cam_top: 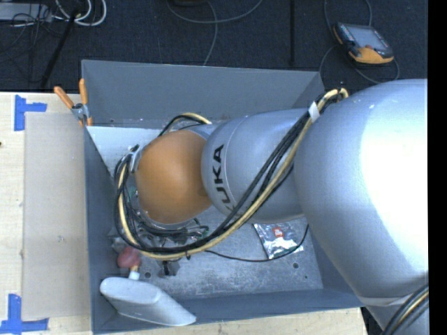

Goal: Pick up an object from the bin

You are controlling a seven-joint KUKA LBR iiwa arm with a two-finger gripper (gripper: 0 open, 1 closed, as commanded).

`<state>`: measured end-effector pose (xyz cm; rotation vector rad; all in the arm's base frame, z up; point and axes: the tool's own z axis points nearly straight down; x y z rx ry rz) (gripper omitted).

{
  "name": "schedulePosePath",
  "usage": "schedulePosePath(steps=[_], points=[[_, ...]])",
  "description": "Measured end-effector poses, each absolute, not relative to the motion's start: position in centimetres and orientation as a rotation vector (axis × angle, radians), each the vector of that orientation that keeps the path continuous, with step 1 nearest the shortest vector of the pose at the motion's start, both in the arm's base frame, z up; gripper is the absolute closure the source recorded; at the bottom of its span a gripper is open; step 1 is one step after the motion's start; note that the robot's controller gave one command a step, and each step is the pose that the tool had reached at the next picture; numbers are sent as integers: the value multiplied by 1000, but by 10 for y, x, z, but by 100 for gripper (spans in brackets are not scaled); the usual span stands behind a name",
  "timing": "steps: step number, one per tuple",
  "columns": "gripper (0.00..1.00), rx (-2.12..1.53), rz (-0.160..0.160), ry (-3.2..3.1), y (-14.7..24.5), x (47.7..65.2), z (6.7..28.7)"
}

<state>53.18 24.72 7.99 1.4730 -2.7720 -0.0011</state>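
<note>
- Grey metal makes up the bin (230,274) under the camera. Its floor is mostly bare, and a few loose things lie toward the near side.
- Reaching in from the right, the arm (279,166) is deep in the left half of the bin. An orange cover (171,176) and looped cables (230,218) sit over its wrist.
- Low down near the front-left corner is the gripper (164,253), close to the floor. The cover and cables hide most of it, so I cannot tell whether it is open or closed, or whether it touches anything.
- Closest to it is a small reddish round lump (128,258), on the floor just beside the gripper toward the view's left.
- Against the near wall, in front of the lump, lies a pale oblong thing (143,300).
- Well apart to the right is a silvery packet (279,237) with red print, partly under the arm.
- As I judge it, the pick is not yet done, since all three things rest in the bin and none looks lifted. The gripper is already down at the floor, so closing on one thing and raising it remain. The lump is the nearest candidate, though I cannot say it is the target.
</note>
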Motion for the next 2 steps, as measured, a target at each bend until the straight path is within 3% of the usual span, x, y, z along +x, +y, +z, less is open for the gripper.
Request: schedulePosePath(steps=[1,2], points=[[100,1470,-1,-2777,247,533,80],[100,1428,0,-2808,245,512,255]])
